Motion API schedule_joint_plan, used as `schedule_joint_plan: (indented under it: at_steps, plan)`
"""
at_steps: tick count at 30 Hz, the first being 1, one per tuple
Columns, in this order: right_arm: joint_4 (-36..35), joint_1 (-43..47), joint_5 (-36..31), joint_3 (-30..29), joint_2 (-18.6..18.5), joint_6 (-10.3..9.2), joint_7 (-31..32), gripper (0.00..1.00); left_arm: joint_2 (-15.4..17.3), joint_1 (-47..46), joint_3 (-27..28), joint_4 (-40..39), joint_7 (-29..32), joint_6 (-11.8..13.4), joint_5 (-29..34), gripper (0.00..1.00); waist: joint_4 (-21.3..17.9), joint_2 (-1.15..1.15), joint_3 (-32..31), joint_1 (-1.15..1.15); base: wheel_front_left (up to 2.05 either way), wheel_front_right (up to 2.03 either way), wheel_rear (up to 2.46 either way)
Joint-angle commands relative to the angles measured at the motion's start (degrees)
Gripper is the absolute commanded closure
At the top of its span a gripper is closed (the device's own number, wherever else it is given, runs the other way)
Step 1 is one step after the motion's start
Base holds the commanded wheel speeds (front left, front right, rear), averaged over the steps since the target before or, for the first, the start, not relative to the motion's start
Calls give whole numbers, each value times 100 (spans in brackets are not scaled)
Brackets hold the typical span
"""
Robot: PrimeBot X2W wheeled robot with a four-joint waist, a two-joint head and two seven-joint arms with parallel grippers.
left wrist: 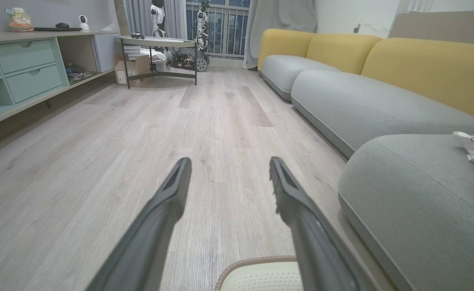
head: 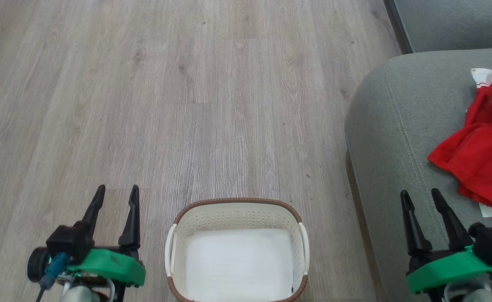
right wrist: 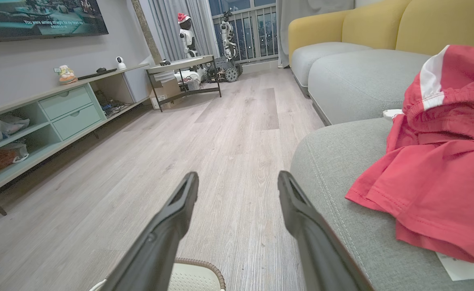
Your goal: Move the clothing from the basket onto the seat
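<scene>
The cream basket (head: 237, 212) with a brown rim stands on the floor at the bottom centre of the head view, and I see only its white bottom inside. Red clothing (head: 482, 147) with white trim lies crumpled on the grey-green seat (head: 392, 126) at the right; it also shows large in the right wrist view (right wrist: 443, 161). My left gripper (head: 116, 192) hangs open over the floor left of the basket. My right gripper (head: 420, 196) stands open over the seat's front edge, just short of the clothing. A corner of the basket (left wrist: 261, 275) peeks in between the left fingers.
Wood-plank floor (head: 187, 105) stretches ahead. More grey sofa cushions with yellow backs (left wrist: 342, 52) line the right side. A low mint-green cabinet (left wrist: 26, 72) runs along the left wall, and a round side table (left wrist: 156, 44) stands far off.
</scene>
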Motion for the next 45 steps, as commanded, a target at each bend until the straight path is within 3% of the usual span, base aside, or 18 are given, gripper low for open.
schedule_joint_plan:
  at_steps: [1,2,3,7,45]
  plan:
    - [-162,-292,42,117,-52,-1,-60,0,3,-111,208,-168,-72,-30,-16,0,-2,0,-2,0,0,0,0]
    - [-160,-293,43,117,-53,-1,-60,0,2,-111,207,-159,-72,-34,-28,0,-4,0,-2,0,0,0,0]
    - [3,0,1,0,1,0,-1,100,-1,0,13,22,0,-37,-6,100,-3,0,-2,0,0,0,0]
    - [311,86,32,46,21,1,11,100,-10,68,10,333,28,-36,-42,100,-5,0,-1,0,0,0,0]
    - [425,-268,2188,-160,194,0,576,100,-8,-114,255,275,636,-49,-2540,100,-38,0,0,0,0,0,0]
